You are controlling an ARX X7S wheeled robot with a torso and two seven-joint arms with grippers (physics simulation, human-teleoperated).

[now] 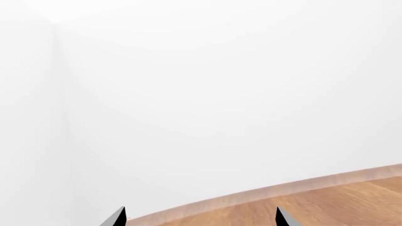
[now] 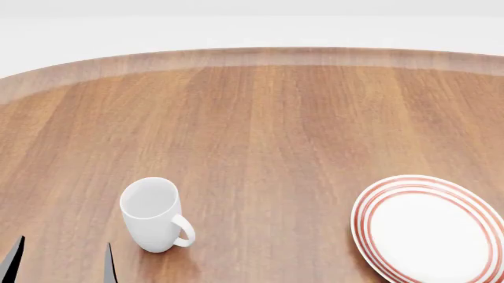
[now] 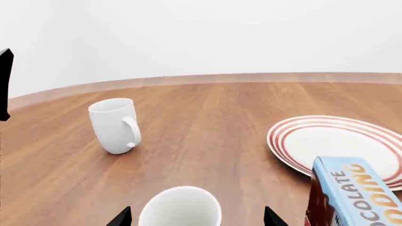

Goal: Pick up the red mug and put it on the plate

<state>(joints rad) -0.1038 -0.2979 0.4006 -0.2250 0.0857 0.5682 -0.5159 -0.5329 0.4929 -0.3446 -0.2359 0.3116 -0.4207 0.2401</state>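
In the right wrist view, the right gripper point(image 3: 196, 217) has its jaws apart on both sides of the red mug point(image 3: 180, 205), of which only the white upper part shows. Beside it stands a chocolate pudding box point(image 3: 355, 195). Further away are the plate point(image 3: 339, 143) and the white mug point(image 3: 114, 125). The left gripper point(image 2: 61, 262) hangs with jaws apart over the wooden table point(image 2: 275, 130).

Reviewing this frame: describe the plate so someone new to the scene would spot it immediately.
On the round wooden table, look toward the robot's near right. The plate lies flat there, white, empty, well apart from the plain white mug. Concentric red rings around its rim set it apart.
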